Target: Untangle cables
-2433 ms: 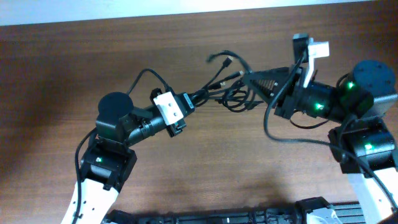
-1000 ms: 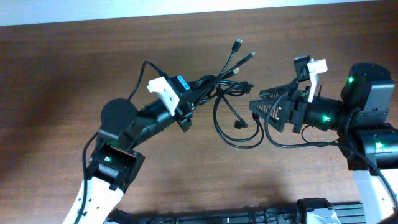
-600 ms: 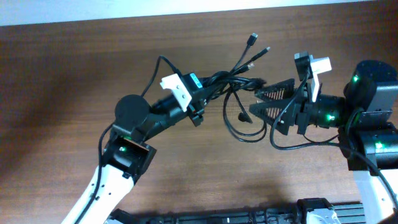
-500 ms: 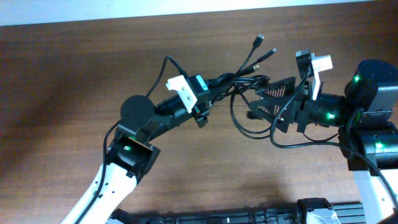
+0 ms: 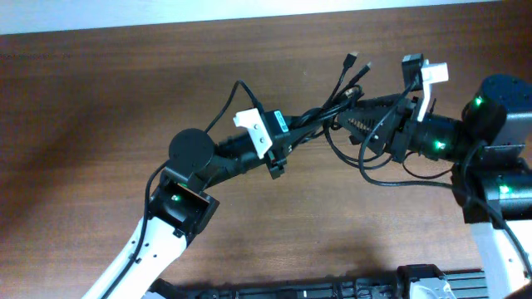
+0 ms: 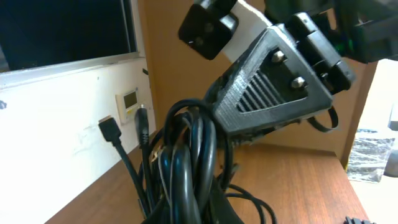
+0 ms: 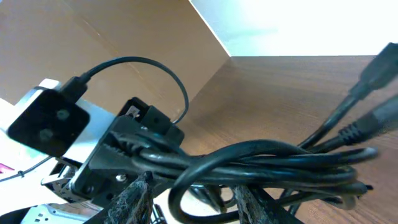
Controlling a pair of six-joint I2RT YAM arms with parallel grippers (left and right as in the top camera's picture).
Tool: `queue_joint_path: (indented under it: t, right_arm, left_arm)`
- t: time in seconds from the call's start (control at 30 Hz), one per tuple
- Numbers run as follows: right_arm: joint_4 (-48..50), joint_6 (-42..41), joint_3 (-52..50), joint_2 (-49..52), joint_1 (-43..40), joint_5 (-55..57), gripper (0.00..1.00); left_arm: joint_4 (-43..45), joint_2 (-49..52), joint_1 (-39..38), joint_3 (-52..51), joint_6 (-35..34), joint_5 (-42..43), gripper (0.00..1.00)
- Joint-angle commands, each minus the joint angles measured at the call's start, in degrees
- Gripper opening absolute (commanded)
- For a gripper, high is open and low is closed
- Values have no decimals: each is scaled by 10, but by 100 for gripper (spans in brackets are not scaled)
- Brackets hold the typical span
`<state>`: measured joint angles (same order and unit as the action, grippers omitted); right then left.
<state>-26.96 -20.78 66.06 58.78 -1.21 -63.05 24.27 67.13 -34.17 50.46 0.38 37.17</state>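
Note:
The cables [image 5: 331, 101] are a bunch of thin black cords held off the table, with plug ends [image 5: 351, 59] fanning toward the far edge and a loop [image 5: 342, 160] hanging below. My left gripper [image 5: 289, 133] is shut on the bunch's near end; the cords [image 6: 186, 162] rise out of its jaws in the left wrist view. My right gripper [image 5: 345, 119] is open, with the bunch running across in front of its fingertips. In the right wrist view the cords [image 7: 267, 162] run across just above its spread fingers [image 7: 189, 202].
The brown wooden table [image 5: 100, 124] lies under both arms, with a white wall strip along its far edge. Thicker arm wires [image 5: 237, 91] curve near the left wrist and the right wrist [image 5: 391, 174]. The left gripper body [image 7: 124, 146] shows close in the right wrist view.
My left gripper has carried the bunch up and to the right, toward the right arm. My right gripper has opened, and the bunch now runs across in front of its fingertips.

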Motion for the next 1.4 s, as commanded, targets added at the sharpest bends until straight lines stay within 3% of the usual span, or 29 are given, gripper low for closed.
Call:
queue_joint_path:
  t: [0.0, 0.03, 0.07, 0.1, 0.3, 0.4, 0.67, 0.93, 1.03, 1.2, 1.37]
  right_arm:
    - [4, 8, 6, 11, -3, 7, 30]
    - [4, 8, 6, 12, -3, 7, 24]
    - [4, 8, 6, 12, -3, 7, 10]
    - [4, 8, 6, 12, -3, 6, 4]
    - [40, 8, 6, 12, -3, -46, 4]
    - [107, 7, 6, 11, -3, -113, 4]
    - [249, -81, 6, 11, -3, -104, 4]
    - [255, -87, 6, 10, -4, -81, 4]
    - [256, -113, 6, 10, -4, -50, 4]
    - [255, -127, 6, 10, -19, -37, 4]
    - [255, -162, 6, 10, -69, -51, 4]
  left_arm:
    - [8, -2, -6, 5, 9, 40, 0]
    - [8, -2, -6, 5, 9, 40, 0]
    - [8, -2, -6, 5, 10, 40, 0]
    - [8, -2, -6, 5, 9, 40, 0]
    - [5, -2, -6, 5, 28, 39, 0]
    - [-43, -2, -5, 5, 45, -32, 0]
    - [-136, -2, -6, 5, 71, 18, 0]
    - [-227, -2, -5, 5, 101, 36, 0]
    - [-253, -2, -6, 5, 150, 31, 0]
    - [-325, -2, -5, 5, 149, -130, 0]
    - [-341, -2, -5, 5, 78, -295, 0]
